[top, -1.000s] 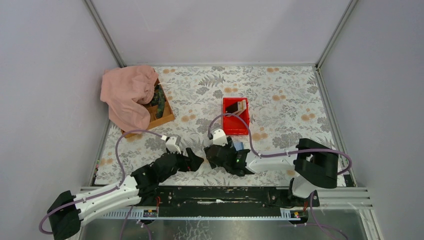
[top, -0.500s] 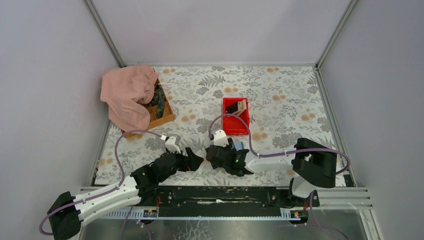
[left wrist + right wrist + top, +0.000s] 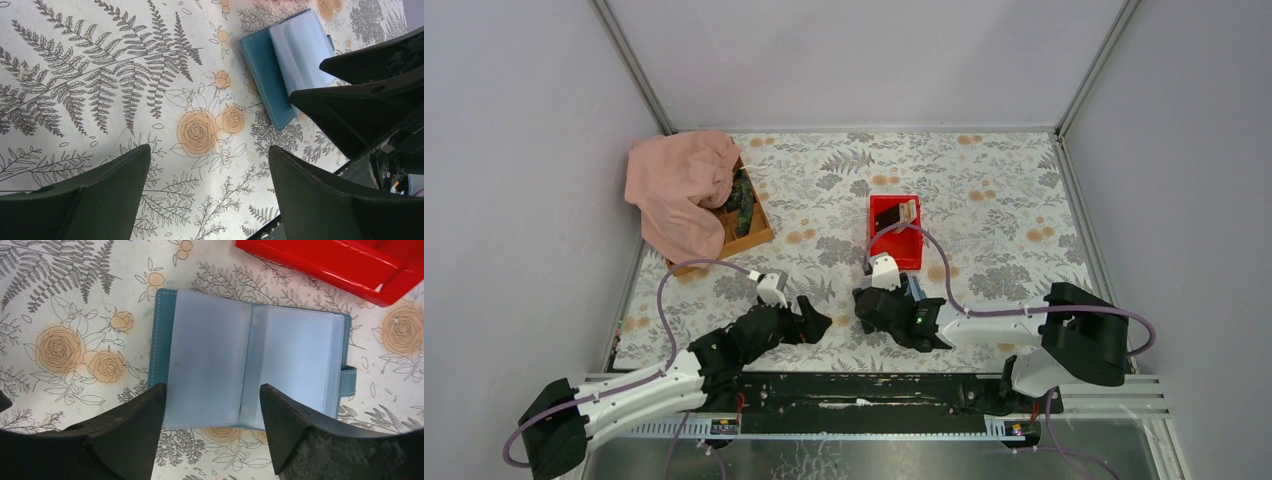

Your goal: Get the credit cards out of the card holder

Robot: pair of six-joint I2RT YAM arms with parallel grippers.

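The card holder (image 3: 250, 360) lies open just beside the red bin (image 3: 325, 265), its sleeves apparently empty; cards (image 3: 907, 211) sit inside that bin. The left end effector (image 3: 209, 150) and right end effector (image 3: 212, 387) stand apart, holding nothing.

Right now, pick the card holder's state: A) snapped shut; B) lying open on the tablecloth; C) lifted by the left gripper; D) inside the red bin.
B: the blue card holder lies spread open on the floral tablecloth, just outside the red bin.

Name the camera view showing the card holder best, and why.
Right wrist: the card holder lies open, both clear sleeves visible. Left wrist shows part behind the right gripper; top view barely shows it.
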